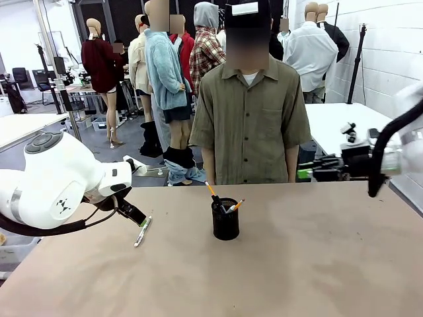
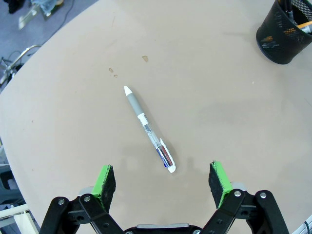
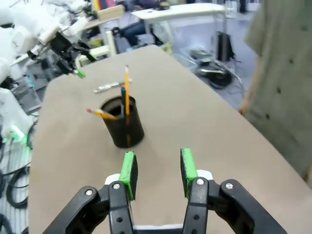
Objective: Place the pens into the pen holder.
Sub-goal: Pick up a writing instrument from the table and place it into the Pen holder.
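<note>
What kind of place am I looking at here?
Probably a robotics lab: a white robot arm reaches over a brown table, with a white work table and a bare white block wall behind.

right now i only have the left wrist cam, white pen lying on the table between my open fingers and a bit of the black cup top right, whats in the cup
Observer: Two yellow-orange pencils stick out of the pen holder, leaning apart.
Operator: ok and wheres the other arm
Observer: The right gripper hovers open and empty off to the holder's right, aimed at it.
Operator: anyone near the cup
Observer: A person stands just behind the holder, arms down at the sides.
</note>
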{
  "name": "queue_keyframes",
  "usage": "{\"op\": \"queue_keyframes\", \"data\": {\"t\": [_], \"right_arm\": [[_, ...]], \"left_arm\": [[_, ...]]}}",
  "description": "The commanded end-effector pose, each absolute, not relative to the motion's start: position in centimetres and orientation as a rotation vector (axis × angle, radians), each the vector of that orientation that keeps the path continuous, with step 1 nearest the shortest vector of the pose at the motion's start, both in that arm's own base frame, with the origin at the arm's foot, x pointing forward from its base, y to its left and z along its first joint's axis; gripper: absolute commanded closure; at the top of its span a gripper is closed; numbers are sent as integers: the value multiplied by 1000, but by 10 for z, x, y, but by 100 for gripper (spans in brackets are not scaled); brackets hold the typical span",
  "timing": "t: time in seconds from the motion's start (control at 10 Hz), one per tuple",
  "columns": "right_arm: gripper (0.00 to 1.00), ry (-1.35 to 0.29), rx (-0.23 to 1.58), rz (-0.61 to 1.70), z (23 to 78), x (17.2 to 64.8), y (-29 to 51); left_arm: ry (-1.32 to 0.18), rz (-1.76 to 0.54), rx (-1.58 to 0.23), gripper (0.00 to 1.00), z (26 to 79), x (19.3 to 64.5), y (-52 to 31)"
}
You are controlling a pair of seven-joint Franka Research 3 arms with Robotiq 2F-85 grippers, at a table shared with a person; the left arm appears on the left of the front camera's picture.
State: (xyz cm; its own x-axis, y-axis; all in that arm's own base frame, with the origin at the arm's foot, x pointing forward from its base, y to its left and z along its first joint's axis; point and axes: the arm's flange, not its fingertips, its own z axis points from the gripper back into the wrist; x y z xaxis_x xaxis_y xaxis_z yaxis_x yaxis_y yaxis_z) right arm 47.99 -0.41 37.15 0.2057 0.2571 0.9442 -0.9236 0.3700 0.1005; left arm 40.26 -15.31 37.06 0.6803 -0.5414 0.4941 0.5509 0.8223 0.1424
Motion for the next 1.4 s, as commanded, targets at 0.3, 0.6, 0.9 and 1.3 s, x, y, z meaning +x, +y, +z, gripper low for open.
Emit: {"op": "queue_keyframes", "data": {"t": [0.3,0.6,0.9,1.3], "right_arm": [[53,-744,609,571,397,425,-52],[53,-543,433,448,437,419,-52],[53,-351,182,460,480,424,-34],[0,-236,43,425,485,437,6]], "left_arm": [[-550,-608,-21,0,371,403,-151],[-550,-608,-21,0,371,403,-151],[-550,-608,-21,0,371,403,-151],[-550,-608,-21,0,371,403,-151]]}}
